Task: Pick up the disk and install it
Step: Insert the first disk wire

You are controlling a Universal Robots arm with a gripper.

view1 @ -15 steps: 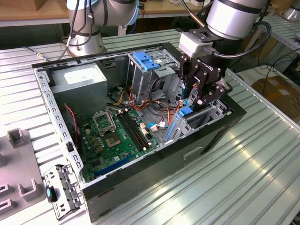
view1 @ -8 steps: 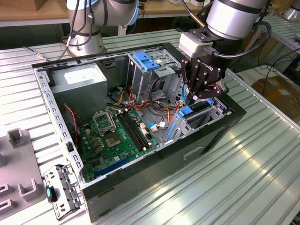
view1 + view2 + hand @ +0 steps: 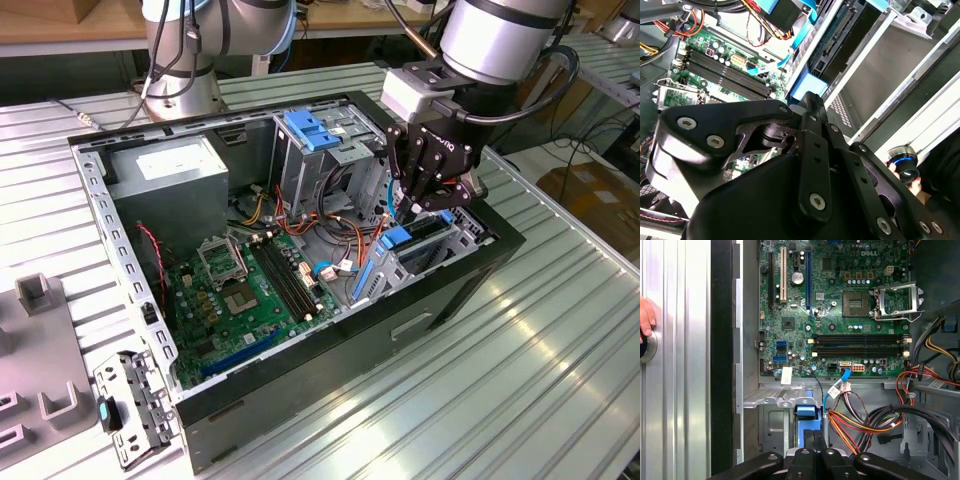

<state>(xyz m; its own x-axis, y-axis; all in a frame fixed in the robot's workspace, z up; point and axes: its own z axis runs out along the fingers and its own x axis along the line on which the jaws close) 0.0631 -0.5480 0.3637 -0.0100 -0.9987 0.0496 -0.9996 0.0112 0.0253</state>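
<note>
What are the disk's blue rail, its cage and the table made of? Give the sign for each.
On the disk, the rail looks like moulded plastic: even blue, soft sheen. The cage looks like bare sheet metal: dull grey, folded edges, perforations. The table is probably aluminium: bright, ribbed slats.

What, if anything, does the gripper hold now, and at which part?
The gripper appears to hold nothing; it is shut just above the blue end of the disk's carrier.
</note>
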